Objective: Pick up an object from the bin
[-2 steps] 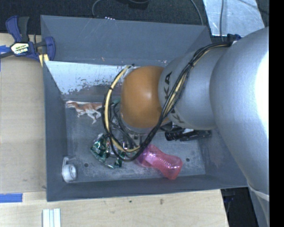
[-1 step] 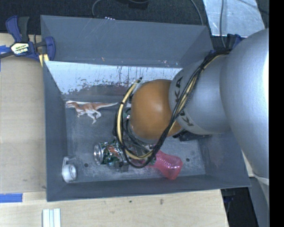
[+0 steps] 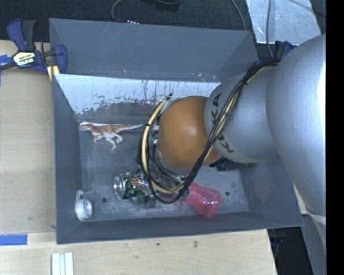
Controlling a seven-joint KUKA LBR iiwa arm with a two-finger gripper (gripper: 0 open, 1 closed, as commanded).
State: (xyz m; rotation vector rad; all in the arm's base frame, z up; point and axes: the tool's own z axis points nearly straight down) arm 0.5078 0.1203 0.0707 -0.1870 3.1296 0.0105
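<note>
Toy dinosaur [image 3: 107,132], pink cup [image 3: 204,200], silver cylinder [image 3: 83,206] lie apart

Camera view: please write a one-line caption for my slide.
Arm inside a grey bin, beside a small metallic gadget, a pink object and a toy dinosaur.

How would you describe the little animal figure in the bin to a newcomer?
In the grey bin, look to the floor's far left part, below its back wall. There lies a tan toy dinosaur; it alone has legs and a long tail, unlike the pink piece and silvery round piece near the front.
</note>
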